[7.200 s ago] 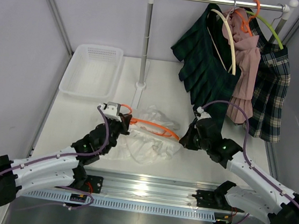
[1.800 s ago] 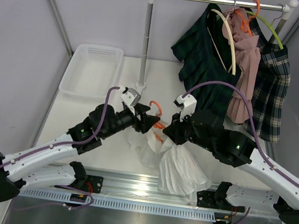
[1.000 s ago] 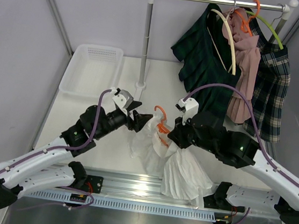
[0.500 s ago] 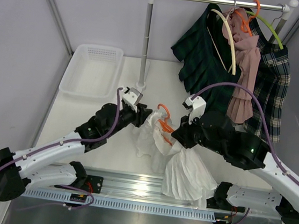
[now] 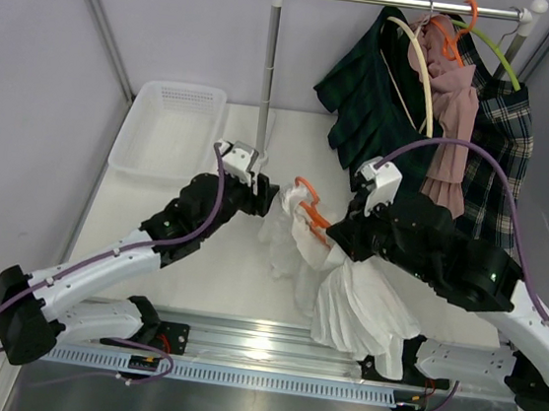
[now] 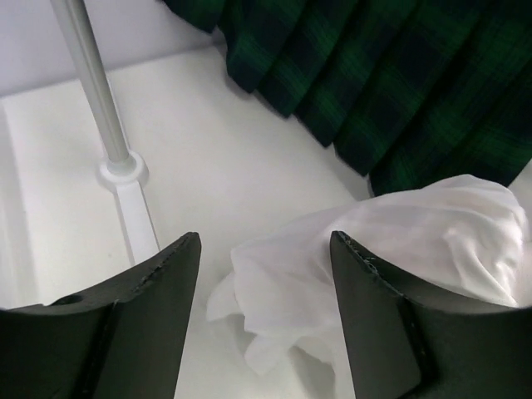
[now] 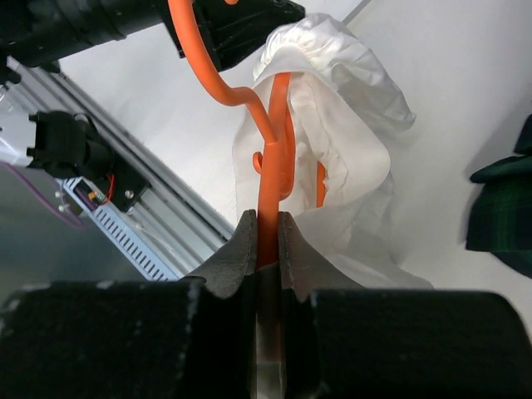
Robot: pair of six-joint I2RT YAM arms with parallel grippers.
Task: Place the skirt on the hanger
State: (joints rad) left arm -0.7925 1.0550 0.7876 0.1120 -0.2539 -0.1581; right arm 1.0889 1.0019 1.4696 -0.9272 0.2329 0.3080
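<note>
Over the white bench (image 5: 152, 231), we find the crumpled white fabric skirt (image 5: 357, 309) hanging lifted, bunched about the orange plastic hanger (image 7: 274, 158). The right claw (image 7: 266, 237) is clamped on one arm of the hanger. The left claw (image 6: 264, 245) stands spread and empty, just beside the cloth. We advise that it pinch a loose waistband edge and draw it along the hanger arm while the right holds level.

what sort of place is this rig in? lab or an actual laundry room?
Most likely a lab test cell, not a home: bare grey panel walls, a metal mounting rail along the near edge of the table, and a small clothes rack of hung skirts as props.
</note>
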